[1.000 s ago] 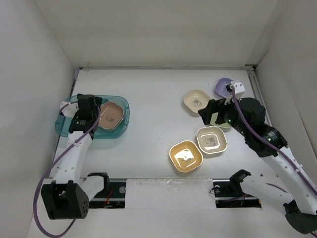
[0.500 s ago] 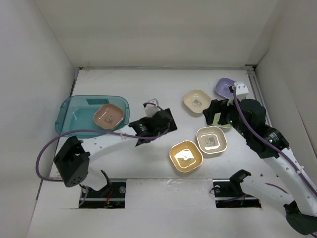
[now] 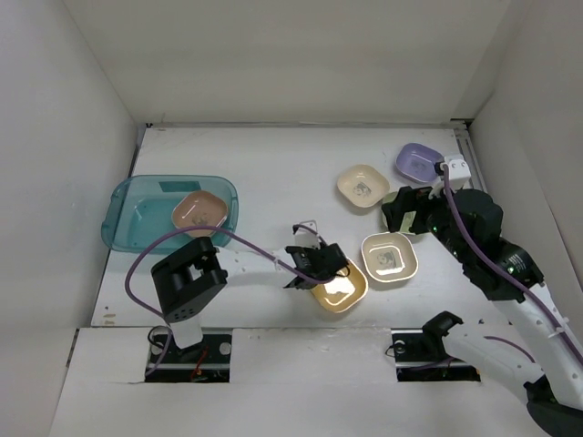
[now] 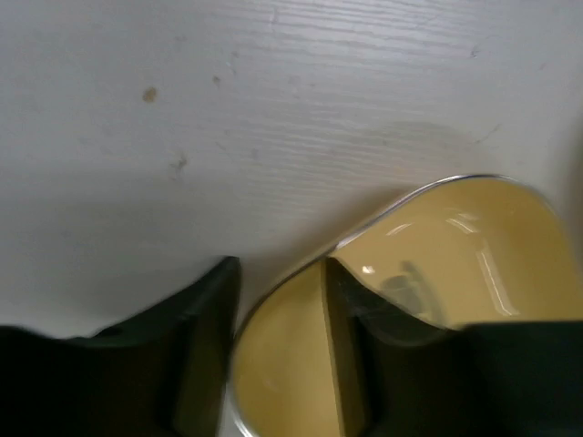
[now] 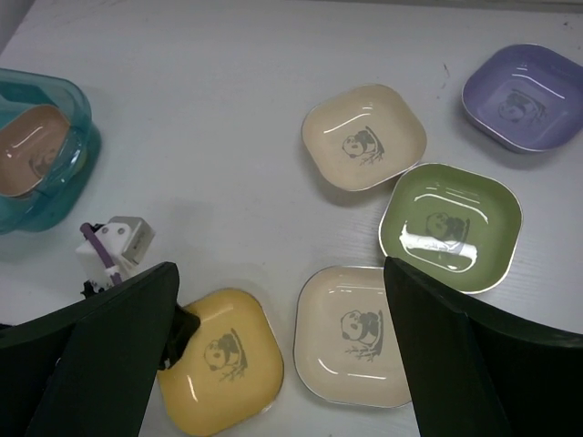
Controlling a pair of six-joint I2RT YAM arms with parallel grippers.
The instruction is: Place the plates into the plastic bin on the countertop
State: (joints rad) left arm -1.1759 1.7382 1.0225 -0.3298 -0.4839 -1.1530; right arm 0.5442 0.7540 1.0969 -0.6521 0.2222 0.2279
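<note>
Nearest the arm bases, the left pincer (image 3: 324,275) has its fingers spread astride the far-left rim of the yellow plate (image 3: 346,289); in the left wrist view one finger (image 4: 196,350) sits outside the rim on the counter (image 3: 273,164) and the other lies inside the dish, so the thin edge runs between them; that straddle looks chosen because a shallow dish lying flat offers only its lip to pinch; nothing is gripped yet, and closing on the rim seems to be the step in hand. Just beside it to the right lies the beige plate (image 3: 390,257), flat and apart from the yellow one. Above that, the right pincer (image 5: 282,369) hangs wide open and holds nothing; it hovers over the cluster, likely waiting clear of the left arm; the green plate (image 5: 451,225) lies beneath it, mostly hidden from above. Over at the left wall the plastic bin (image 3: 137,228) holds the brown plate (image 3: 199,212), resting flat toward its right end. Farther back lies the cream plate (image 3: 362,187), and farthest, near the right rail, the purple plate (image 3: 419,162); five dishes in view remain on the counter.
</note>
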